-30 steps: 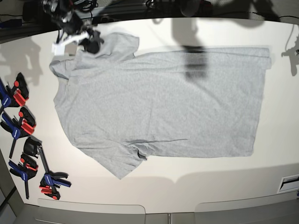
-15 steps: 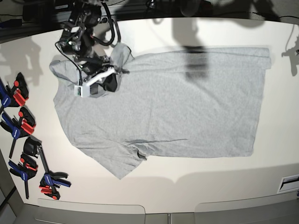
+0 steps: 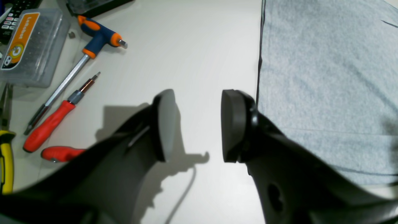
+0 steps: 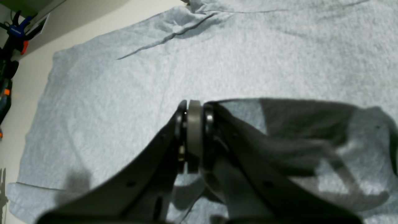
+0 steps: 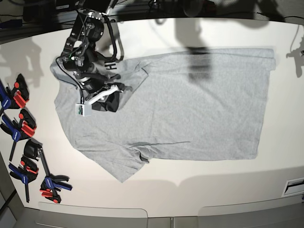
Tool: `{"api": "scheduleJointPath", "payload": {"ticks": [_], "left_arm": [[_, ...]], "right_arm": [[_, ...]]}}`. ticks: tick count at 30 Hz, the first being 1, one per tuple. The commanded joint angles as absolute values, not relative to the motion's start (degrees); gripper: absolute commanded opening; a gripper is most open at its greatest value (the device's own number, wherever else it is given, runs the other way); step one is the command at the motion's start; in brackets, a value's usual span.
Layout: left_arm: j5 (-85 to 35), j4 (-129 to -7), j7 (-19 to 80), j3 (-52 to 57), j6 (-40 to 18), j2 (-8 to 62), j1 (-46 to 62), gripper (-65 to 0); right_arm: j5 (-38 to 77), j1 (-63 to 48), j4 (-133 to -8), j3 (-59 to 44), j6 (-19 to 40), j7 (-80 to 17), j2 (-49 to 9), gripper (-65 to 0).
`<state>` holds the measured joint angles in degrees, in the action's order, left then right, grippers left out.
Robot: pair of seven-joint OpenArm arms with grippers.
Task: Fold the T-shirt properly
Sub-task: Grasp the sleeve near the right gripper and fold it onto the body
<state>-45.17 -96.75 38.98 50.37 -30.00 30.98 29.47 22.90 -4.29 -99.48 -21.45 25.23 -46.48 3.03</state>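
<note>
The light grey T-shirt point(image 5: 190, 109) lies spread flat on the white table point(image 5: 156, 185), plain side up, collar end at the left. My right gripper point(image 5: 121, 90) hangs over the chest area, shut on the far sleeve point(image 5: 135, 75), which is pulled inward over the body. In the right wrist view the fingers point(image 4: 194, 124) are pressed together and a fold of the T-shirt point(image 4: 279, 130) trails from them. My left gripper point(image 3: 196, 124) stands open over bare table just beside the T-shirt's point(image 3: 326, 62) edge, with nothing in it. It is outside the base view.
Several blue and red clamps point(image 5: 23, 142) line the table's left edge. Beside the left gripper lie a red screwdriver point(image 3: 53, 124), an orange and blue T-handle key point(image 3: 99, 37), a plastic bit box point(image 3: 28, 46) and yellow pliers point(image 3: 6, 161).
The right gripper has travelled from the far left corner inward over the shirt, dragging the far sleeve with it onto the body. The rest of the shirt has stayed put.
</note>
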Motion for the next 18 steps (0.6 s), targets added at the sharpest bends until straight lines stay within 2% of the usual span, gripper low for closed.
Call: {"api": "scheduleJointPath", "payload": {"ticks": [1, 4, 5, 6, 14, 15, 16, 18], "left_arm": [[-46.09, -97.60, 37.67, 51.00, -29.95, 32.27, 29.52, -42.4], [-46.11, -97.60, 37.67, 51.00, -29.95, 32.29, 29.52, -42.4], [-46.11, -97.60, 37.67, 51.00, -29.95, 32.27, 29.52, -42.4], [-46.09, -97.60, 37.69, 51.00, -29.95, 32.27, 29.52, -42.4], [-48.71, -97.60, 39.16, 50.94, -30.20, 32.27, 29.54, -42.4], [-49.91, -97.60, 39.99, 50.85, -30.81, 32.27, 29.54, -43.0], [-51.24, -97.60, 41.08, 50.70, -32.36, 32.25, 29.54, -44.5], [-53.28, -97.60, 43.09, 49.41, -35.20, 32.25, 29.54, -51.1]], "right_arm": [[23.94, -3.53, -100.49, -21.34, 25.45, -44.95, 2.87, -65.0], [23.94, -3.53, -100.49, -21.37, 25.45, -43.94, 2.85, -42.3], [23.92, -3.51, -100.49, -21.37, 25.45, -43.46, 2.85, -38.2], [23.94, -3.51, -100.49, -21.37, 25.43, -42.92, 2.83, -37.6], [20.80, -3.51, -100.51, -22.11, 25.43, -42.02, 1.85, -37.8], [19.92, -3.51, -100.51, -22.70, 25.41, -42.44, 1.48, -39.3], [19.79, -3.51, -100.51, -23.49, 25.39, -43.40, 1.02, -42.9], [19.97, -3.53, -100.51, -25.65, 25.39, -45.76, 0.12, -56.7]]}}
